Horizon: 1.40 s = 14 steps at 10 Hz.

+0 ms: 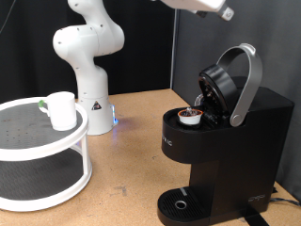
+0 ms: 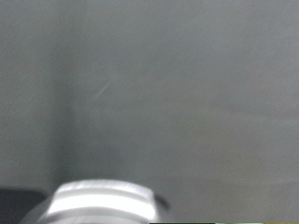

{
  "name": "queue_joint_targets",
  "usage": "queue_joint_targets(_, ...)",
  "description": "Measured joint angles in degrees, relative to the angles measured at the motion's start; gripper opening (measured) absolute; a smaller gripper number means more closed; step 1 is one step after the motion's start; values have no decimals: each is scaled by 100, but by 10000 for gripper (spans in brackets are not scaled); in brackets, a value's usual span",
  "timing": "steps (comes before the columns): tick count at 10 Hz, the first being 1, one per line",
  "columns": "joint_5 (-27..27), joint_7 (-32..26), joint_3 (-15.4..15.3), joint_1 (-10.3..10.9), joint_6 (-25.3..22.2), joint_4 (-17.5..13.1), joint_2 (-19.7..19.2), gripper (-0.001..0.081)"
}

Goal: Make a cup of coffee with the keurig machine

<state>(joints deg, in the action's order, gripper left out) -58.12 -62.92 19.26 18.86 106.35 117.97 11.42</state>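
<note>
The keurig machine (image 1: 235, 141) stands at the exterior view's right with its brew head (image 1: 218, 89) swung open and its grey arched handle (image 1: 246, 80) raised. A small pod with a brown top (image 1: 191, 116) sits in the open chamber. The round drip tray (image 1: 179, 202) is bare. The white cup (image 1: 62, 110) stands on the top tier of a round white shelf (image 1: 23, 141) at the left. Only a white part of my gripper (image 1: 202, 8) shows at the top edge, above the machine, and its fingers do not show. The wrist view is blurred, with the handle's silver arch (image 2: 103, 201) close below.
The white robot arm base (image 1: 89, 66) stands at the back, between the shelf and the machine. A dark backdrop hangs behind. The wooden table top (image 1: 132, 160) lies between the shelf and the machine. A cable (image 1: 282, 200) runs from the machine's right.
</note>
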Motion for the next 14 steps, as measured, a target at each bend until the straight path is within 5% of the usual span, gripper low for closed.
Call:
queue_joint_targets(12,209,823,-1195,292,1048,-80,-383,778)
queue_joint_targets(13,211,824,-1255,292,1113,-80,-425,586)
queue_joint_targets(14,198,824,-1305,294,1154,-81,-451,586)
